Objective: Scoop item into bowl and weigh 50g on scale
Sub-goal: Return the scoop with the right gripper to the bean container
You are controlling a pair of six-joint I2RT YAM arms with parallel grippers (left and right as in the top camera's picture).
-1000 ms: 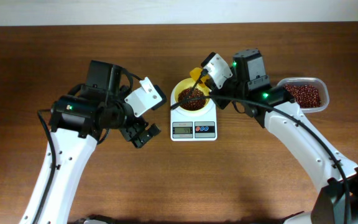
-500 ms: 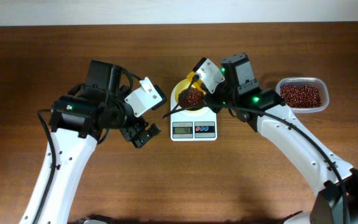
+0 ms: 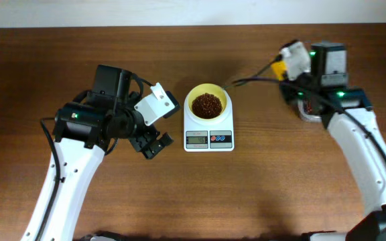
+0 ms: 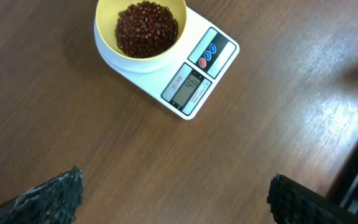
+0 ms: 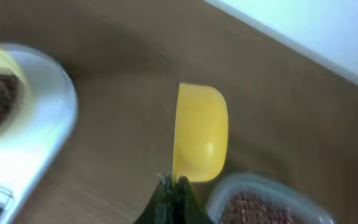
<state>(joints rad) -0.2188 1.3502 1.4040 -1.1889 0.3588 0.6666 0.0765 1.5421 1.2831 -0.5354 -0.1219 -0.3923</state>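
Overhead, the pale yellow bowl [image 3: 208,89] sits on the platform of the white scale [image 3: 209,126], with a heap of reddish-brown beans [image 3: 207,104] inside it. The left gripper [image 3: 150,143] hangs at 9 o'clock from the scale, near it but apart. The right gripper [image 3: 283,69] is out at 2 o'clock, well apart from the bowl, carrying the yellow scoop [image 3: 277,66].

From the left wrist, the fingertips [image 4: 48,196] are spread wide over the bare wooden table [image 4: 104,137] with nothing between them. Bowl and scale lie at 12 o'clock. The grey display [image 4: 190,87] seems to read 46, though the digits are small.

From the right wrist, the fingers [image 5: 173,199] are clamped on the scoop's handle, and the cup shows no beans. The clear tub [image 5: 263,208] of beans lies at 5 o'clock, just beside the scoop.

The step in hand looks like topping up. If the reading is right, little is missing, so the next move calls for a shallow dip into the tub and a slow trickle into the bowl.
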